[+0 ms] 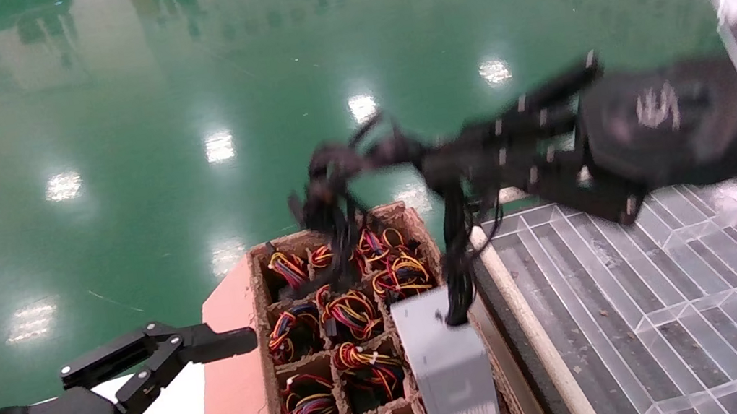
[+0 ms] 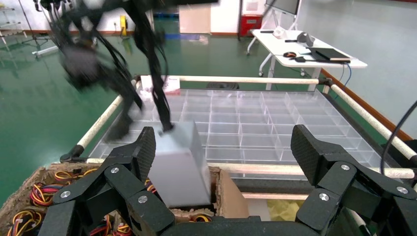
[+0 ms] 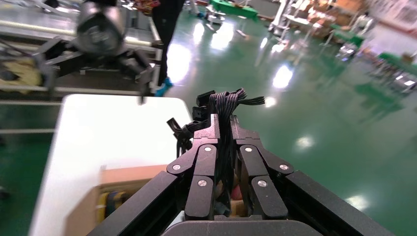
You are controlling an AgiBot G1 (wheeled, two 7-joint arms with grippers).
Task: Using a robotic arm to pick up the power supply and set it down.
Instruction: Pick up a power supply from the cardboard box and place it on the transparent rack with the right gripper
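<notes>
While the left pincer (image 1: 164, 354) idles open and empty at the lower left, beside the cardboard divider box (image 1: 268, 368) of coloured wire bundles (image 1: 348, 312), the right pincer (image 1: 427, 161) reaches in from the right with its fingers closed on the black cable bunch (image 1: 333, 168). Below it, the power supply (image 1: 448, 370) hangs by those cables (image 1: 457, 259), long axis tilted, over the box's right edge; whether it still touches the box cannot be told. Setting down appears to call for travel rightward, toward the clear compartment tray (image 1: 685, 320).
</notes>
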